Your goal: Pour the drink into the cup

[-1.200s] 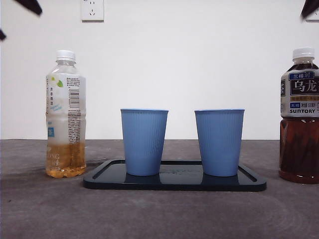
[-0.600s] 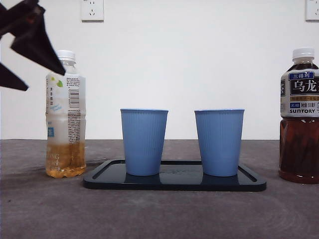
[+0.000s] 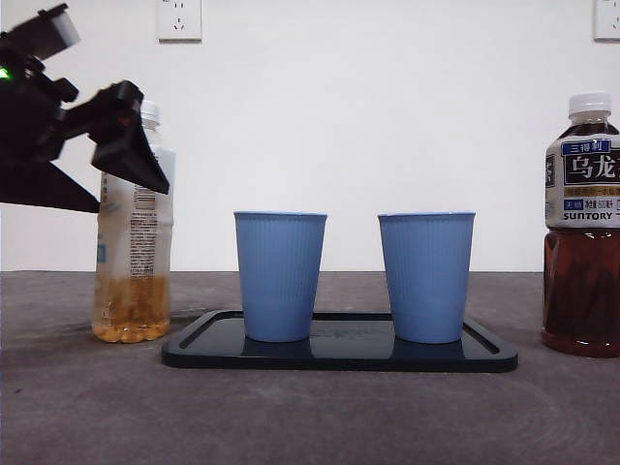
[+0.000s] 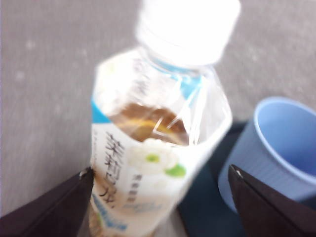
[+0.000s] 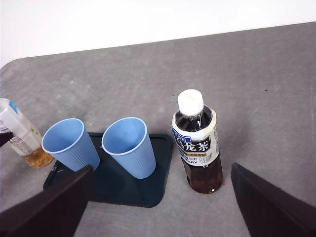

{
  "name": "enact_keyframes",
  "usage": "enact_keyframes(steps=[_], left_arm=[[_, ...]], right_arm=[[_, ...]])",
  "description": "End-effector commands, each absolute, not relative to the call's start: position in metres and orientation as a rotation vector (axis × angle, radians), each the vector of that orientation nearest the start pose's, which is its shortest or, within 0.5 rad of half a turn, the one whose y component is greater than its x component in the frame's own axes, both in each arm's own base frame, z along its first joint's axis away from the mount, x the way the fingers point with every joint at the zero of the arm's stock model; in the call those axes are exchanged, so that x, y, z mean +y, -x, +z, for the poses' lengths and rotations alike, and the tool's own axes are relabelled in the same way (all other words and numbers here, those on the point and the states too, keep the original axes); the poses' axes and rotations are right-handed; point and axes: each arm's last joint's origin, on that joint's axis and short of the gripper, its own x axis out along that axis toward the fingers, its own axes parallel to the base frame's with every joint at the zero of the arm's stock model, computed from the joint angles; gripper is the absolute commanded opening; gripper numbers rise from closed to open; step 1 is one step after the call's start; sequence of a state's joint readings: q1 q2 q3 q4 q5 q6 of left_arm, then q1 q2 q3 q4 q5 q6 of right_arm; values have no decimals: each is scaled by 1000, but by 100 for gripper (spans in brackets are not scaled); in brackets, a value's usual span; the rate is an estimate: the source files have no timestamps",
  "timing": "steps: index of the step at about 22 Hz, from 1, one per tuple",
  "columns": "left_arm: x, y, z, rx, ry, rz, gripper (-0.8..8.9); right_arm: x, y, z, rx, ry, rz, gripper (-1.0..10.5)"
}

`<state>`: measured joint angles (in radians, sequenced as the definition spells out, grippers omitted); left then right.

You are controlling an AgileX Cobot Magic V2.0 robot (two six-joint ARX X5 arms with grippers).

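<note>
Left gripper [image 4: 160, 180] spread wide around clear plastic tea bottle [image 3: 134, 252], white-capped, standing on grey table [image 3: 310, 417] just beside glossy black tray [image 3: 339, 354]. Right gripper [image 5: 160, 170] open too, high above table. Two ribbed blue cups [image 3: 280, 276] [image 3: 426, 276] upright on tray. Dark tea bottle [image 3: 583, 228] well apart.

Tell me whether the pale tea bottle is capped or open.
Capped. The pale tea bottle has its white cap on, seen between the left gripper's open jaws.
</note>
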<state>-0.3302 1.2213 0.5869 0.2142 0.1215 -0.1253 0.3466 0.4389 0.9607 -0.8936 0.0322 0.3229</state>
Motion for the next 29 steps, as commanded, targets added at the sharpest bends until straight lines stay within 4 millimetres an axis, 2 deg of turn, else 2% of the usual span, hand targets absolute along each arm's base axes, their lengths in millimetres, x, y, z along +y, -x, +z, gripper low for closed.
enact_keyframes(steps=[1, 5, 12, 18, 24, 29], left_arm=[[-89, -245, 206, 445, 66, -429, 437], [-92, -255, 192, 445, 58, -397, 437], [-95, -266, 181, 411, 58, -372, 425], [-96, -272, 177, 375, 38, -354, 235], [-95, -270, 183, 366, 16, -359, 214], [-94, -260, 207, 408, 0, -365, 214]], right_arm=[[17, -50, 361, 382, -263, 258, 444], [17, -50, 362, 372, -265, 260, 444], [17, -50, 363, 368, -266, 260, 444], [17, -50, 363, 369, -266, 263, 444], [17, -50, 363, 368, -264, 263, 444], [17, -50, 363, 366, -244, 265, 444]])
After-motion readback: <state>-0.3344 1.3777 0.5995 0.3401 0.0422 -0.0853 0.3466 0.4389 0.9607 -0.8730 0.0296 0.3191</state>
